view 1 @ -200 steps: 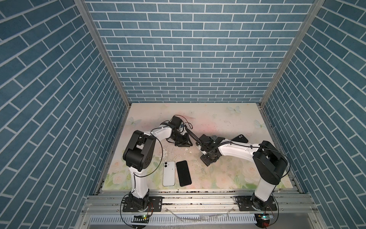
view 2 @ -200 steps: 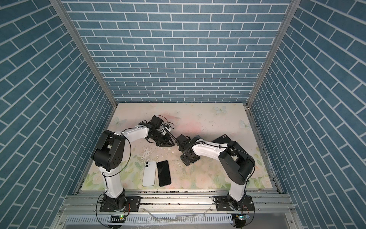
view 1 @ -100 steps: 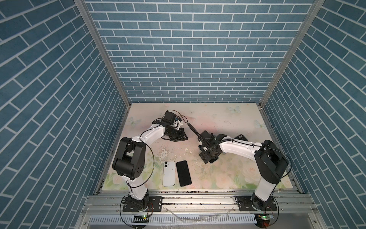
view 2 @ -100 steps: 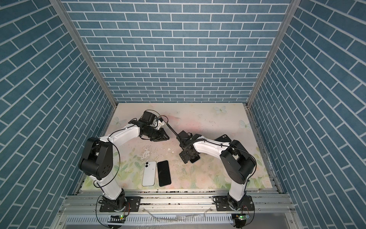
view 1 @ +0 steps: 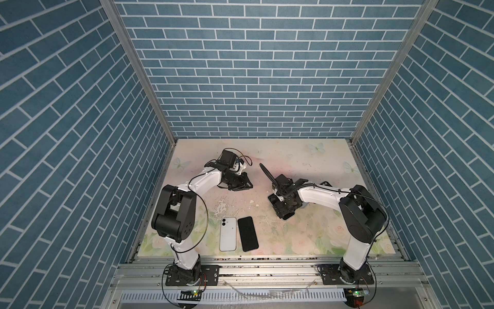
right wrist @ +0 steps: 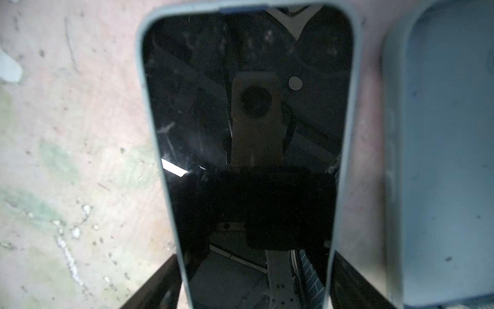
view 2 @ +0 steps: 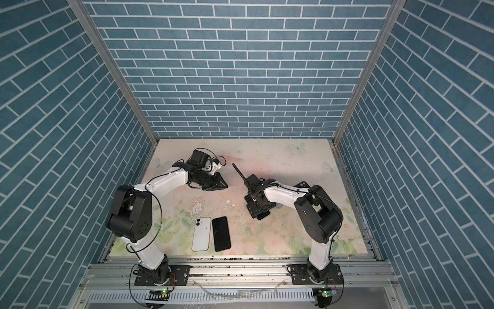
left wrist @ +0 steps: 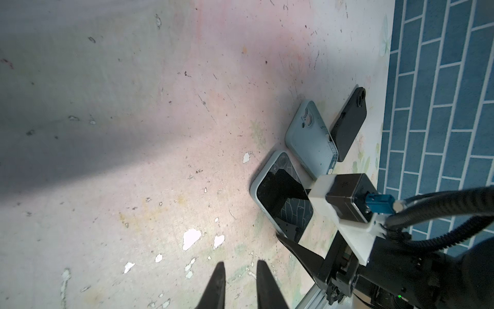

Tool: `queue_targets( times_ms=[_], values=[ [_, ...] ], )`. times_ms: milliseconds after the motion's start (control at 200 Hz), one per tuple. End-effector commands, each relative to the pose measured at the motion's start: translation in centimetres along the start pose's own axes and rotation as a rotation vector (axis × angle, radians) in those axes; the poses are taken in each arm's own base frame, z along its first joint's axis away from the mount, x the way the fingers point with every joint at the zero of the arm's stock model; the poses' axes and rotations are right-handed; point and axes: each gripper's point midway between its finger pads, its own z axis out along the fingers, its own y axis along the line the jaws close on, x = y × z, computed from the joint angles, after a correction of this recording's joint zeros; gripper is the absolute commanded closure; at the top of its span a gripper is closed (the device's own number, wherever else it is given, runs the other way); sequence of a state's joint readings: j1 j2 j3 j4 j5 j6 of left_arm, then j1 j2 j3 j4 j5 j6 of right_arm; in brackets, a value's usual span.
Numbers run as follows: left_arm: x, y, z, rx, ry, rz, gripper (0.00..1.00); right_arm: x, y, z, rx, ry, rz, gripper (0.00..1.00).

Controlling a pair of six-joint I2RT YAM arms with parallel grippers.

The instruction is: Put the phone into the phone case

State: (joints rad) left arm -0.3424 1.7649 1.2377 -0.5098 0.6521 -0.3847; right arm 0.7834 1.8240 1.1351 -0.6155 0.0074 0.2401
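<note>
The phone (right wrist: 248,133), black screen up, lies inside a light blue phone case (right wrist: 347,133) on the floral table. My right gripper (right wrist: 255,256) hangs right above it and is open, one finger on each long side of the case. In both top views this gripper (view 1: 284,214) (view 2: 260,214) covers most of the phone. The left wrist view shows the cased phone (left wrist: 283,192) flat on the table under the right arm. My left gripper (view 1: 250,185) (left wrist: 240,263) is slightly open with nothing in it, low over the table to the left of the phone.
A second light blue case (left wrist: 307,139) and a black case (left wrist: 350,125) lie just beyond the cased phone, by the right arm. A white phone (view 1: 228,233) and a black phone (view 1: 247,233) lie side by side near the front edge. Brick walls surround the table (view 1: 294,160).
The left arm's elbow has swung out to the left and its gripper has drawn back a little from the right one. The right gripper stays over the phone, its jaws wider.
</note>
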Motion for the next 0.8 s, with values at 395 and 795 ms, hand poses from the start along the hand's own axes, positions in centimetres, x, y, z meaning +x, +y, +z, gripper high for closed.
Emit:
queue_targets(
  times_ms=[395, 795],
  values=[
    [-2.8, 0.8, -6.5, -0.111, -0.212, 0.072, 0.76, -5.6, -0.2, 1.4, 0.085, 0.010, 0.298, 0.31],
    [-3.4, 1.1, -8.3, -0.124, -0.252, 0.071, 0.75, -16.9, -4.8, 2.7, 0.287, -0.054, 0.424, 0.28]
  ],
)
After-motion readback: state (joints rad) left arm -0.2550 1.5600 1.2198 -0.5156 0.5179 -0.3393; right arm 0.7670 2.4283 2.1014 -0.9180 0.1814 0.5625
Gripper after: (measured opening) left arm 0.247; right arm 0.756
